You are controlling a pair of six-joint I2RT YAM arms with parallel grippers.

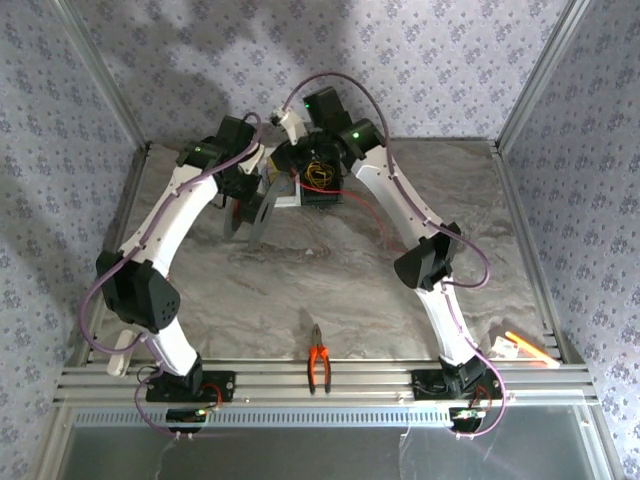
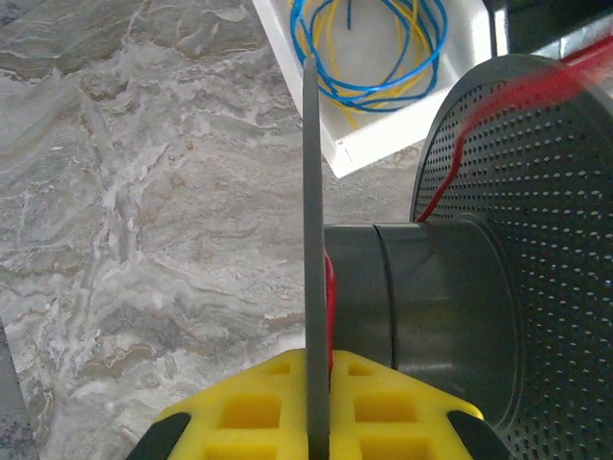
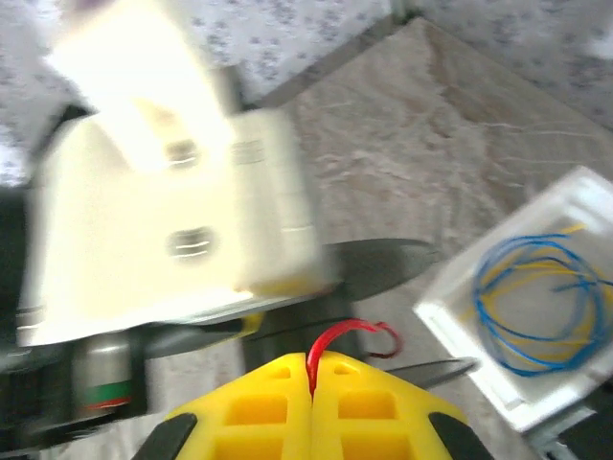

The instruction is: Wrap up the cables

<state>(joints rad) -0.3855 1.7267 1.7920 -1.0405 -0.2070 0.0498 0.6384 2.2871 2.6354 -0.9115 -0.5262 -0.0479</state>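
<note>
At far centre of table [image 1: 300,285]: spool [image 2: 426,297] and red wire [image 3: 347,332], both held

1. The left gripper [image 2: 315,369] has its yellow fingers closed on the thin edge of one spool flange. The grey hub lies sideways, and the second flange is perforated.
2. The red wire is pinched by the right gripper [image 3: 313,372], whose yellow fingers are pressed together on it, and it loops up from them. In the left wrist view it crosses the perforated flange and runs down beside the hub.
3. A white tray [image 2: 383,144] just beside the spool contains blue and yellow wire coils [image 2: 378,67].
4. Orange-handled pliers [image 1: 318,366] lie at the near edge, well apart.
</note>
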